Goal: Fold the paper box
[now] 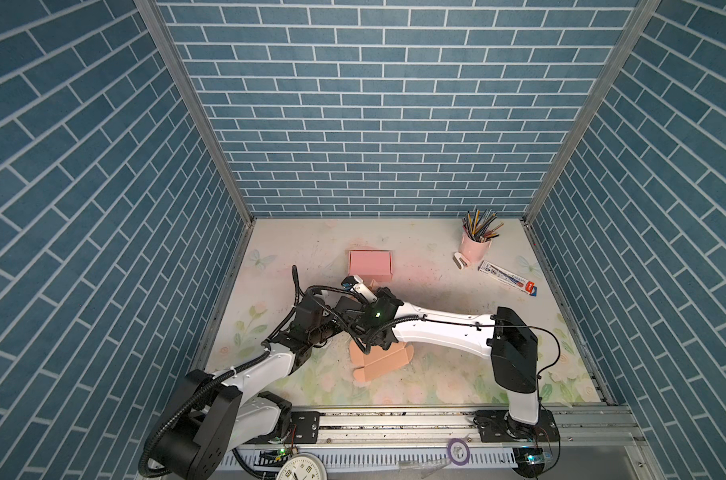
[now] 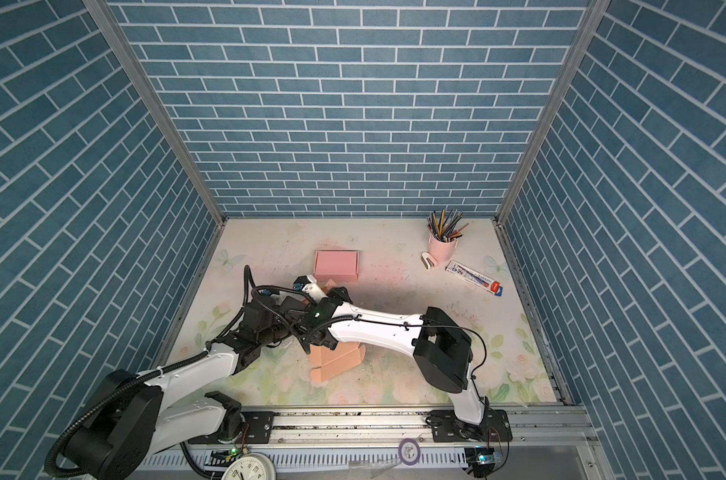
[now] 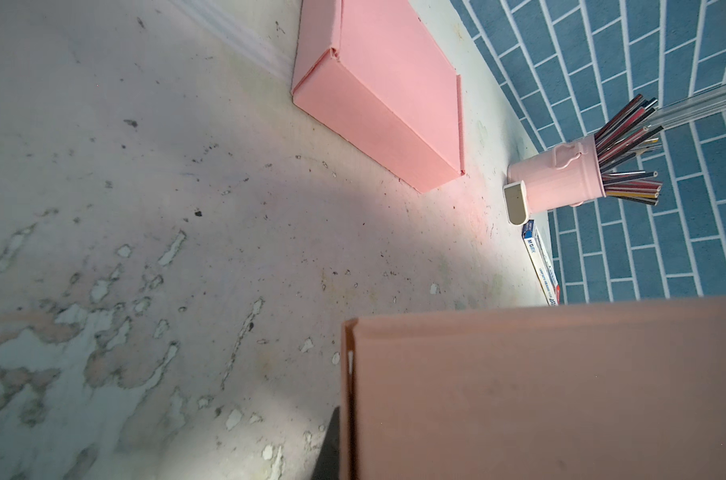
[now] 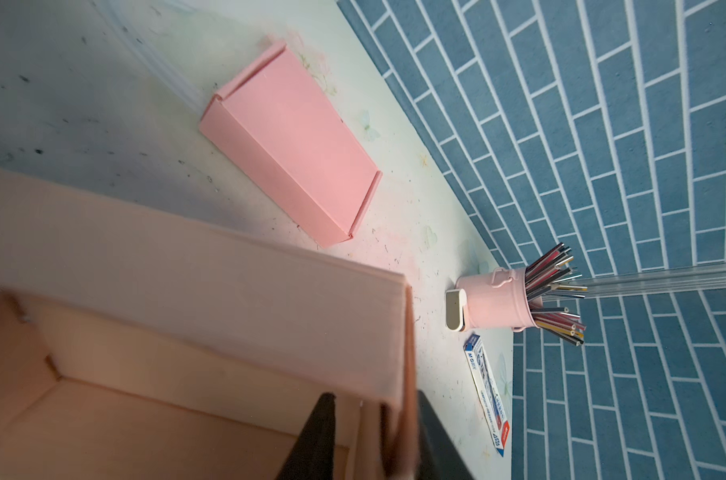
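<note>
Blue brick-patterned walls enclose a floral desk (image 1: 444, 386). In both top views the paper box (image 1: 384, 359), peach and half raised, is seen at the near middle, beneath the left arm (image 1: 265, 361) and right arm (image 1: 440, 328) where they meet. A finished pink box (image 1: 369, 264) is set farther back. A side wall, it is judged, is being folded over and tucked, so it should be kept upright and the crease pressed fully home.

From the left wrist, the left pincer (image 3: 339, 440) is found pressed together on a wall's edge, one finger hidden behind the panel.

From the right wrist, the right pincer (image 4: 373, 415) is seen partly spread astride the doubled wall, with the outer finger against it and the inner one apart. It is best lifted straight off, lest the flap be dragged open.
</note>
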`<state>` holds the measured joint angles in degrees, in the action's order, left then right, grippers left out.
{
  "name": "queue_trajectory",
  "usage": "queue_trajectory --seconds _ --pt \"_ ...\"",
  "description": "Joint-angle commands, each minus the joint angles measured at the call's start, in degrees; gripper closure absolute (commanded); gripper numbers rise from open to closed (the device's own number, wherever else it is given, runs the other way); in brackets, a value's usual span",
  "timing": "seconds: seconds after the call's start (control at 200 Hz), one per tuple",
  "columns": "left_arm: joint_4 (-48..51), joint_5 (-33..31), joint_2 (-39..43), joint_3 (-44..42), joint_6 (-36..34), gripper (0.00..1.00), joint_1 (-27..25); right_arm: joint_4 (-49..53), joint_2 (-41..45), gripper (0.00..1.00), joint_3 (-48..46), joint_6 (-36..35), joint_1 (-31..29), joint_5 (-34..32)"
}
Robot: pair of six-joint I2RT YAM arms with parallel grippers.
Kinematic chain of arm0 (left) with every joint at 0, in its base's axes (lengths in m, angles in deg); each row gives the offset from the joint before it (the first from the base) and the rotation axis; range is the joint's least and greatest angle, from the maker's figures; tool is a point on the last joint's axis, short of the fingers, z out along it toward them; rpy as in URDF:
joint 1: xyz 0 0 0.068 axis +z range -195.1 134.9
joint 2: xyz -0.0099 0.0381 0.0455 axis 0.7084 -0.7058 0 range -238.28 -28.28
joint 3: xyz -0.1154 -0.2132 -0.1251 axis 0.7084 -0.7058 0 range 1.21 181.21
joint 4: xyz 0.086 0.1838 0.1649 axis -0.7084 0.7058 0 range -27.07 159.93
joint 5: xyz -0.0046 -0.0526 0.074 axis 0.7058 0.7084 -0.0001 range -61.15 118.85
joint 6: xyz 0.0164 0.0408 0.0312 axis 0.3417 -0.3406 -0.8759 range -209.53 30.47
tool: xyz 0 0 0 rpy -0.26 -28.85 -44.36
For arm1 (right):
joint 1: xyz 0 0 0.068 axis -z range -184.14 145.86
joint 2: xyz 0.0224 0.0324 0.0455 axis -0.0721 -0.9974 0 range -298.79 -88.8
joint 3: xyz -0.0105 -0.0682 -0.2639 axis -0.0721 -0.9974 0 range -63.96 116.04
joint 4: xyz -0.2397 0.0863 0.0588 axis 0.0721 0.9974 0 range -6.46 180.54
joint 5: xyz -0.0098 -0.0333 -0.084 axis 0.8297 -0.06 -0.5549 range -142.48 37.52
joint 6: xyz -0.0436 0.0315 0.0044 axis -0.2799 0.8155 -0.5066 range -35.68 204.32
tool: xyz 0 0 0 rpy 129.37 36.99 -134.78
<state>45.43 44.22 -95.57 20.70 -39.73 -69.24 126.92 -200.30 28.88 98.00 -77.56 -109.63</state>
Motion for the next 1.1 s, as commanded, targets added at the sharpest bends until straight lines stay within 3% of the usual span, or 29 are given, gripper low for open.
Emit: queue_trajectory --seconds 0.0,0.2,0.435,0.815,1.095 --pt "-0.2 -1.1 0.8 1.5 -0.7 0.93 -0.4 -1.2 3.6 0.64 0.4 0.4 -1.3 0.2" --pt "-0.1 -0.9 1.3 1.6 -0.5 0.93 -0.3 -4.1 8.0 0.62 -2.0 2.3 -2.1 4.9" --pt "0.5 -1.1 1.7 1.7 -0.9 0.93 -0.3 -14.9 18.7 0.49 -10.3 2.8 -1.8 16.4" --pt "3.7 -3.6 0.2 5.6 -8.0 0.92 -2.6 -27.4 35.9 0.44 -24.4 10.4 11.1 43.4" --pt "3.4 -12.4 -1.5 8.4 -16.1 0.91 -10.9 -28.5 40.8 0.43 -29.1 12.5 16.7 48.3"
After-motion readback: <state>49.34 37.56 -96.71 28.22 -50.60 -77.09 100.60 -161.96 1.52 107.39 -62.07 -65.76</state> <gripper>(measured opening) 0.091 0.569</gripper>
